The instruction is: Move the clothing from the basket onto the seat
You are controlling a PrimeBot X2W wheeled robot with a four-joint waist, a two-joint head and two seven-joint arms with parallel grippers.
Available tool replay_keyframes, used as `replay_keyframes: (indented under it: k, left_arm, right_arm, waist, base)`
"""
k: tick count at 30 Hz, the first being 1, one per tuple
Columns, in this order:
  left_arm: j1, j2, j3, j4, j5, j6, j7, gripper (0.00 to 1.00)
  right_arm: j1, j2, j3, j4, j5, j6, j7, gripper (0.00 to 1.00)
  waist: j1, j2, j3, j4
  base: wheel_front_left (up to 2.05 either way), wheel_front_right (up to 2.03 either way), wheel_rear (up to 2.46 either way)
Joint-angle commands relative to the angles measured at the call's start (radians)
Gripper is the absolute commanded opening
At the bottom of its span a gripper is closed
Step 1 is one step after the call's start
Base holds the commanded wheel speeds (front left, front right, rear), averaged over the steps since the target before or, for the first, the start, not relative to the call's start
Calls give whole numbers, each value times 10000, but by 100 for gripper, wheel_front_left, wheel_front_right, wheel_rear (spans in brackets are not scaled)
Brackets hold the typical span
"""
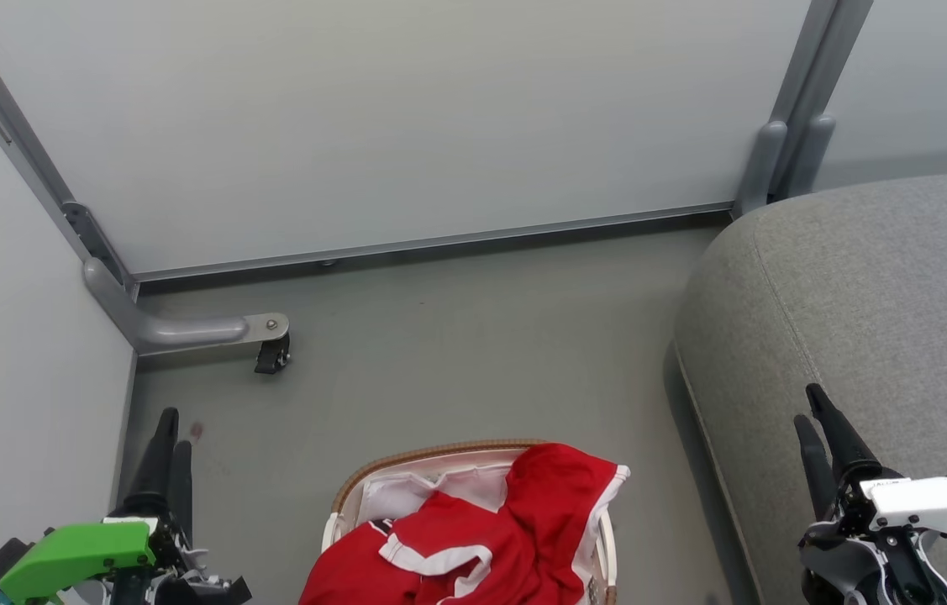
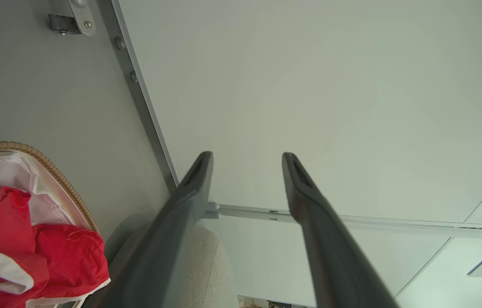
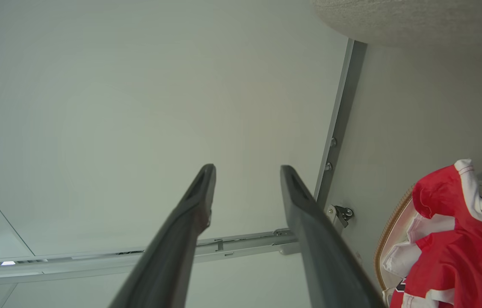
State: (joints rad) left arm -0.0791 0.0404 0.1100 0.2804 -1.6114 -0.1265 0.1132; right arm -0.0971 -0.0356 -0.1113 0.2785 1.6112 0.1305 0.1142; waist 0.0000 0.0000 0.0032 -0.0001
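Note:
Red clothing (image 1: 490,538) with white stripes is piled in the basket (image 1: 439,455), whose brown woven rim and white liner show at the bottom middle of the head view. One red garment drapes over the basket's right rim. The grey seat (image 1: 885,311) fills the right side. My left gripper (image 1: 168,428) stands at the lower left, left of the basket, open and holding nothing. My right gripper (image 1: 809,403) is at the lower right over the seat's edge, also open. The wrist views show the clothing (image 2: 31,252) (image 3: 454,239), each gripper (image 2: 247,156) (image 3: 247,169) with its fingers apart, and the basket (image 2: 57,175) (image 3: 394,222).
Pale partition panels (image 1: 372,118) with grey metal frames close off the back and left. A grey foot with a black caster (image 1: 271,353) juts onto the floor at the left. Grey floor (image 1: 456,353) lies between the panels, basket and seat.

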Motion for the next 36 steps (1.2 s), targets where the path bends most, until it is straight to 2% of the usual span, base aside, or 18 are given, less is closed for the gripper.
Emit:
replay_keyframes:
  k: [1, 8, 9, 11, 14, 28, 36]
  left_arm:
    - [-81, 10, -34, -43, 15, -1, -65, 100]
    - [-163, 67, -278, 33, 299, -5, -386, 100]
    - [-263, 113, -359, 134, 1124, -8, -675, 100]
    - [-263, 113, -359, 134, 1124, -8, -675, 100]
    - [-303, 115, -394, 171, 1699, -10, -804, 100]
    - [-406, 61, -294, 186, 4987, -19, -1384, 100]
    - [-423, 62, -570, 254, 6585, -24, -1676, 100]
  right_arm:
    - [-57, -45, 10, -107, -45, 0, -51, 100]
    - [-75, -237, 198, -223, -330, 0, -378, 100]
    - [-137, -438, 332, -281, -966, 1, -676, 100]
    - [-137, -438, 332, -281, -966, 1, -676, 100]
    - [-165, -506, 373, -327, -1448, 1, -807, 100]
    - [-294, -707, 581, -460, -4073, 1, -1390, 100]
    - [-288, -817, 818, -516, -5465, 2, -1683, 100]
  waist:
    - [0, 0, 6, 0]
    - [0, 0, 23, -2]
    - [0, 0, 42, -3]
    - [0, 0, 42, -3]
    - [0, 0, 54, -1]
    - [0, 0, 120, 12]
    - [0, 0, 130, 17]
  base:
    - [0, 0, 0]
    - [0, 0, 0]
    - [0, 0, 0]
    - [0, 0, 0]
    - [0, 0, 0]
    - [0, 0, 0]
    - [0, 0, 0]
